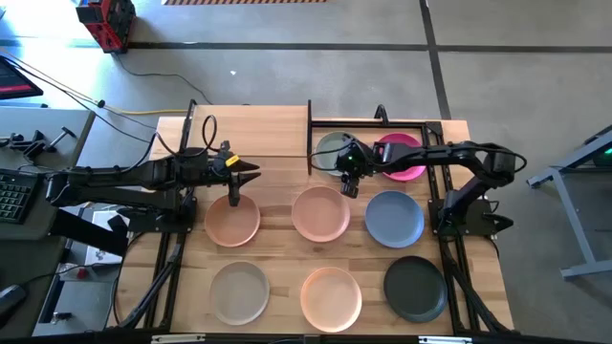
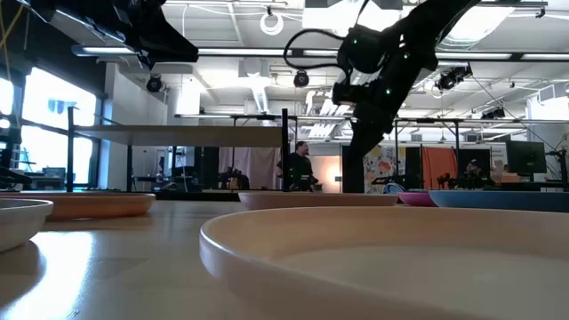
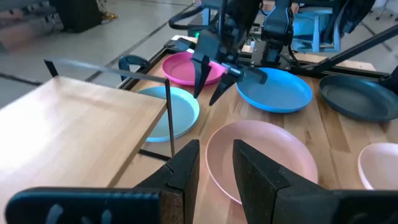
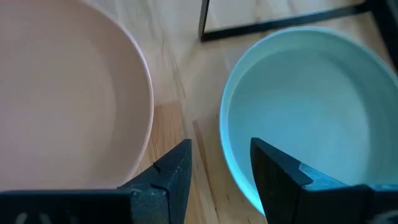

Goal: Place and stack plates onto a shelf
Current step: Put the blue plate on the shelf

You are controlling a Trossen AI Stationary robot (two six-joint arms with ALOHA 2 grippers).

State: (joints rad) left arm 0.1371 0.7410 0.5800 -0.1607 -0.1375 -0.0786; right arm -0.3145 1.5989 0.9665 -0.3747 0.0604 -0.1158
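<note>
Several plates lie flat on the plank table. The pale green plate (image 1: 332, 148) and the magenta plate (image 1: 404, 159) are at the far side, right of the raised wooden shelf (image 1: 251, 134). My right gripper (image 1: 349, 183) points down, open. Its fingers stand on either side of the pale green plate's near rim (image 4: 231, 163), next to the pink plate (image 4: 68, 93), and touch nothing that I can see. My left gripper (image 3: 216, 162) hovers open above the table, near the peach plate (image 1: 232, 222) and the shelf's near edge.
A slate blue plate (image 1: 394, 218), a charcoal plate (image 1: 416, 289), a beige-grey plate (image 1: 239, 291) and another peach plate (image 1: 332, 296) lie nearer the front. The shelf's thin black posts (image 3: 169, 118) stand beside the green plate. A person shows far behind the table (image 2: 298, 164).
</note>
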